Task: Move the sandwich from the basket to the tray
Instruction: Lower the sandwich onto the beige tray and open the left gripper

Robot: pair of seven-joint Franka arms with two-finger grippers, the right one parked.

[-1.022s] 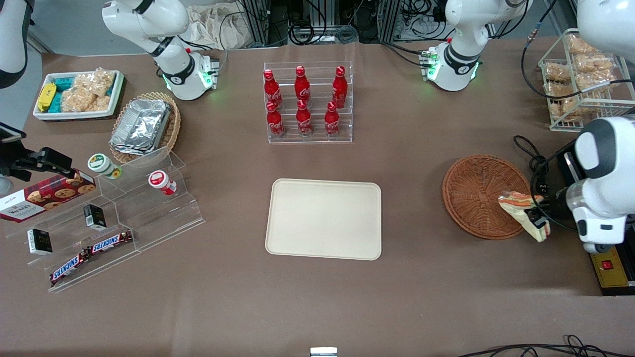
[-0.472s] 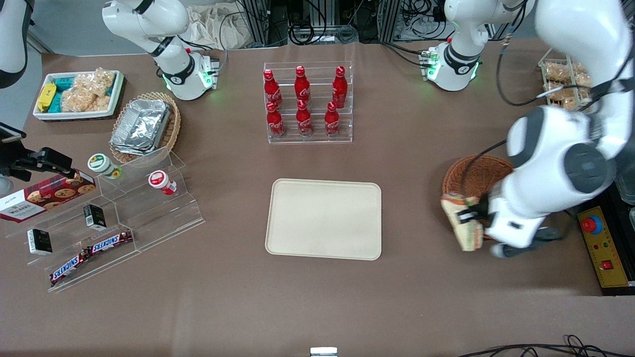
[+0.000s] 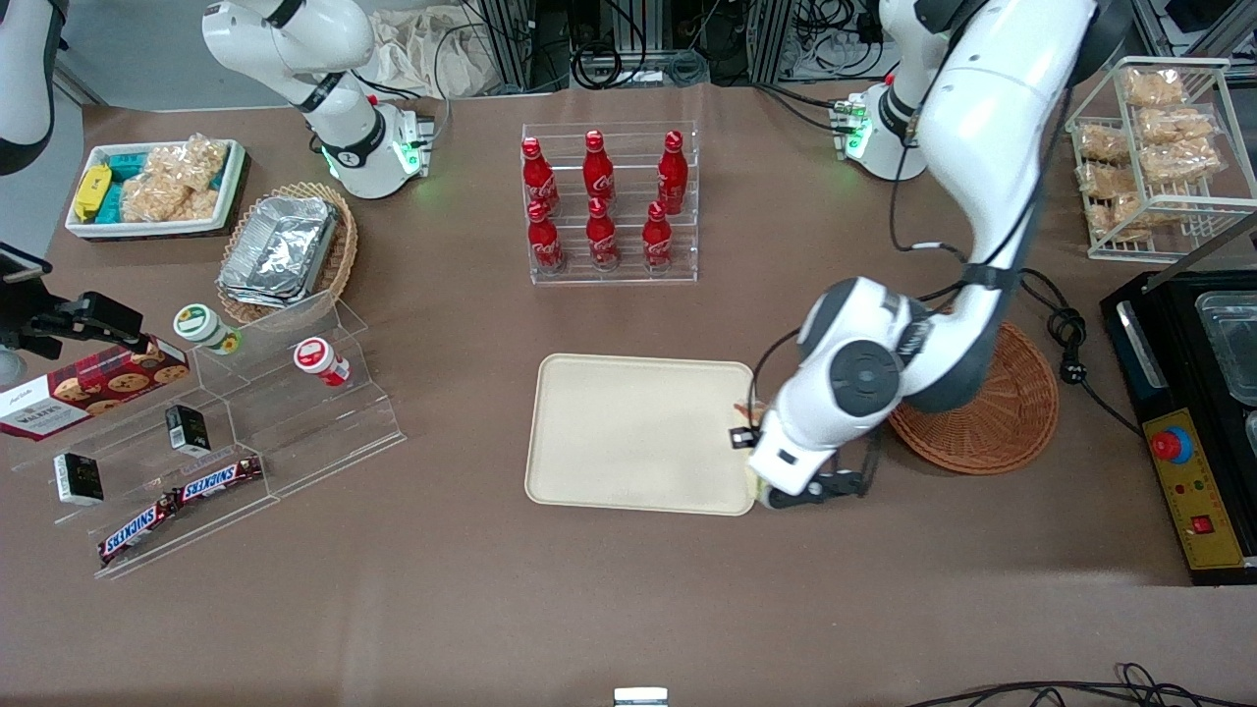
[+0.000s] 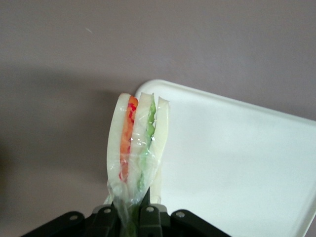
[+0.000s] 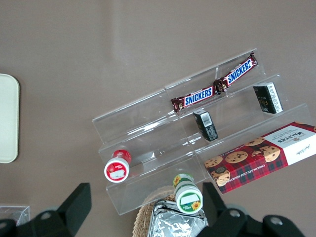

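Note:
My left gripper (image 4: 133, 217) is shut on the clear wrap of the sandwich (image 4: 138, 143), a wedge of pale bread with orange-red and green layers that hangs from the fingers. It hangs over the corner of the cream tray (image 4: 237, 163), partly over the brown table. In the front view the gripper (image 3: 746, 442) is over the tray's (image 3: 638, 432) edge nearest the working arm, and the wrist hides nearly all of the sandwich. The reddish-brown round basket (image 3: 1011, 412) holds nothing that I can see and lies toward the working arm's end, partly covered by the arm.
A clear rack of red cola bottles (image 3: 609, 201) stands farther from the front camera than the tray. A tiered acrylic stand with snacks (image 3: 226, 422), a tan basket of foil trays (image 3: 290, 250) and a white snack bin (image 3: 157, 187) lie toward the parked arm's end. A wire snack rack (image 3: 1149, 147) and a black box (image 3: 1188, 393) are at the working arm's end.
The gripper has carried the sandwich from the basket's rim sideways to the tray's edge. The arm now stretches over the basket.

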